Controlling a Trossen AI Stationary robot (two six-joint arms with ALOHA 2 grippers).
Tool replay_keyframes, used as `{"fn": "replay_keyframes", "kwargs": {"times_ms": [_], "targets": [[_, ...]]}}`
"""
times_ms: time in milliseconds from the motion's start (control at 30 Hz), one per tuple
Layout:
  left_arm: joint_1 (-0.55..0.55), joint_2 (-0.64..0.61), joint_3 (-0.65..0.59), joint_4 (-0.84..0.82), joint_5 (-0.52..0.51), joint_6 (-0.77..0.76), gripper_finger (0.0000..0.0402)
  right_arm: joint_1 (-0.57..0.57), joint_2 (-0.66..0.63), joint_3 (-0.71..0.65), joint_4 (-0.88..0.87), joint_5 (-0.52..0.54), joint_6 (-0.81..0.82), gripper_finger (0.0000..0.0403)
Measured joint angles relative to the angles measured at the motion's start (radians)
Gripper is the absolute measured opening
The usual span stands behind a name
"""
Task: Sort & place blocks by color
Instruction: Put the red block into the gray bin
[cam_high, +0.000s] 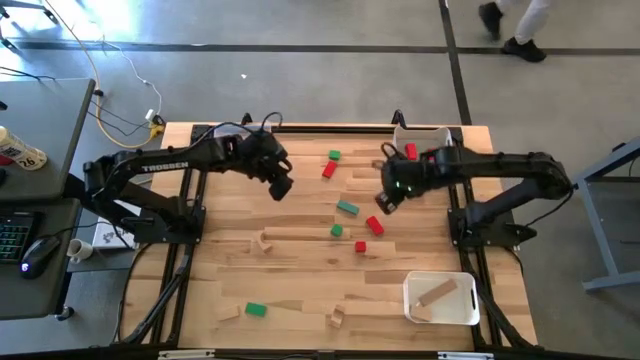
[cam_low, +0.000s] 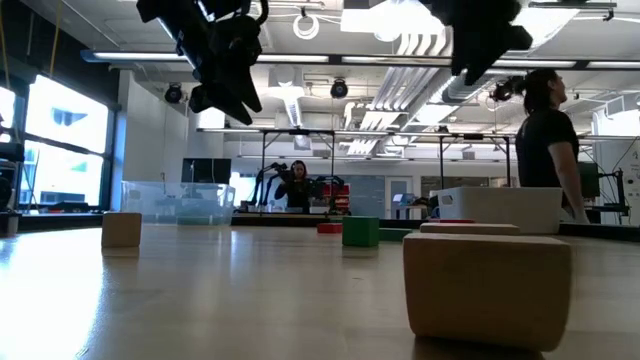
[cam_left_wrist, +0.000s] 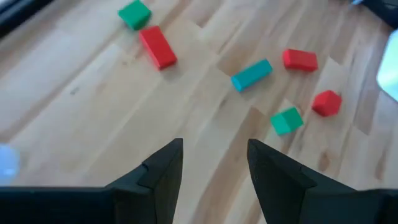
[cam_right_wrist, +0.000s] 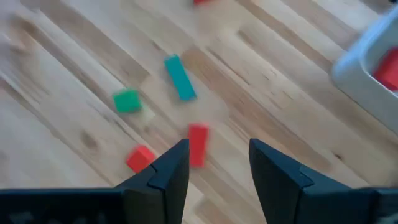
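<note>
Small blocks lie flat on the wooden table. In the high view a green block (cam_high: 334, 155) and a red block (cam_high: 328, 170) sit toward the far edge. A teal bar (cam_high: 347, 208), a green cube (cam_high: 337, 231) and two red blocks (cam_high: 375, 225) (cam_high: 361, 246) are at the middle. Plain wood pieces (cam_high: 263, 240) and a green block (cam_high: 256, 310) lie nearer. My left gripper (cam_high: 281, 186) (cam_left_wrist: 214, 165) hovers open, left of the cluster. My right gripper (cam_high: 386, 200) (cam_right_wrist: 217, 163) hovers open above a red block (cam_right_wrist: 198, 145).
A white bin (cam_high: 440, 298) holding plain wood pieces stands at the near right corner. Another bin (cam_high: 425, 138) with a red block (cam_high: 411, 152) stands at the far edge, behind the right arm. A wood block (cam_low: 487, 290) sits at the near edge. A person (cam_low: 545, 140) stands beyond the table.
</note>
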Motion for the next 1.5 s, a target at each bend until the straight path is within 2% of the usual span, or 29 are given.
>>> {"fn": "replay_keyframes", "kwargs": {"times_ms": [100, 300, 633, 933, 1067, 1233, 1500], "targets": [[0.031, 0.0, 0.0, -0.017, -0.031, 0.023, 0.0168, -0.05, 0.0, 0.0, 0.058, -0.024, -0.018, 0.0151], [0.093, 0.0, 0.0, -0.043, -0.117, 0.059, 0.0168, -0.112, 0.0, 0.0, 0.099, 0.007, -0.031, 0.0151], [0.197, 0.0, 0.0, -0.039, -0.161, 0.068, 0.0168, -0.208, 0.0, 0.0, 0.153, 0.001, -0.234, 0.0152], [0.27, 0.0, 0.0, -0.036, -0.158, 0.068, 0.0168, -0.269, 0.003, 0.0, 0.198, -0.002, -0.283, 0.0196], [0.291, 0.0, 0.0, -0.036, -0.142, 0.068, 0.0168, -0.273, 0.033, 0.0, 0.185, -0.003, -0.221, 0.0203], [0.306, 0.0, 0.0, -0.036, -0.135, 0.098, 0.0168, -0.242, 0.096, -0.001, 0.154, -0.06, -0.185, 0.0204], [0.307, 0.001, 0.0, -0.037, -0.118, 0.178, 0.0168, -0.197, 0.22, -0.001, 0.112, -0.12, -0.182, 0.0204]]}}
